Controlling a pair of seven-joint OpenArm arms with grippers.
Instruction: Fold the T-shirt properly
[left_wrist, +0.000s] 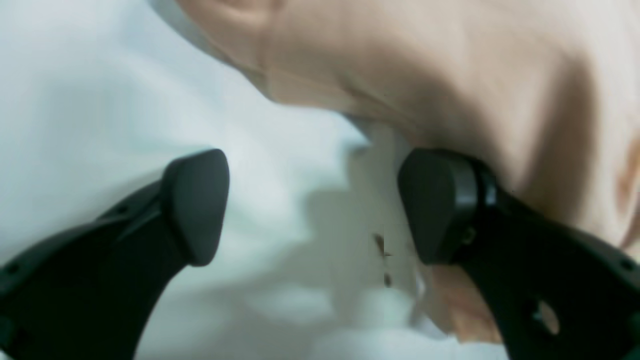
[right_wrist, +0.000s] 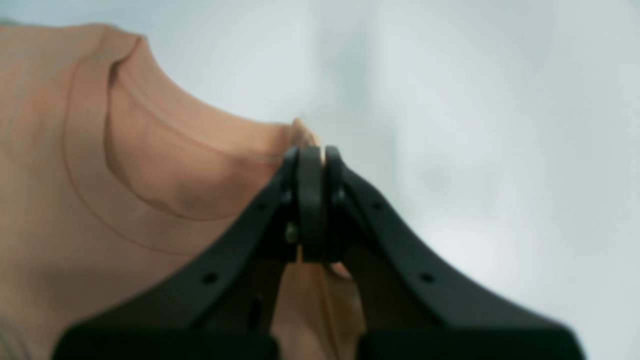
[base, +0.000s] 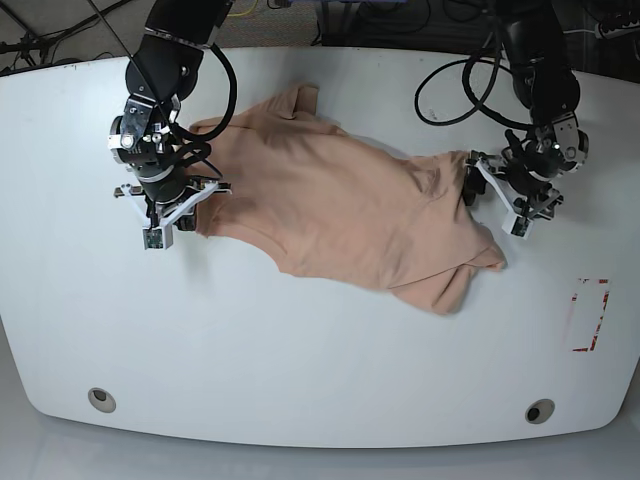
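The right black plastic claw (right_wrist: 311, 200) fills the foreground of its wrist view, its two fingers pressed together on a fold of the plain peach-pink short-sleeved cotton T-shirt (right_wrist: 125, 200), right beside the round ribbed collar. In the base view this claw (base: 190, 213) sits at the garment's left edge, with bare surface open to its left and below.

The left black claw (left_wrist: 312, 205) stands spread wide, nothing between its fingers; one fingertip (left_wrist: 440, 200) touches or nearly touches the shirt's hem edge, the other (left_wrist: 197, 200) is over bare white surface. In the base view it (base: 492, 195) is at the shirt's right edge, near a sleeve.

The T-shirt (base: 350, 210) lies crumpled and slanted across the middle of the white oval desk (base: 300, 360), stretched between the two claws, with a flap hanging toward the lower right. Much free desk lies in front. A red-outlined rectangle mark (base: 587, 314) sits near the right rim, two round holes (base: 100, 399) near the front rim. Black cables (base: 460, 90) loop behind the arms.
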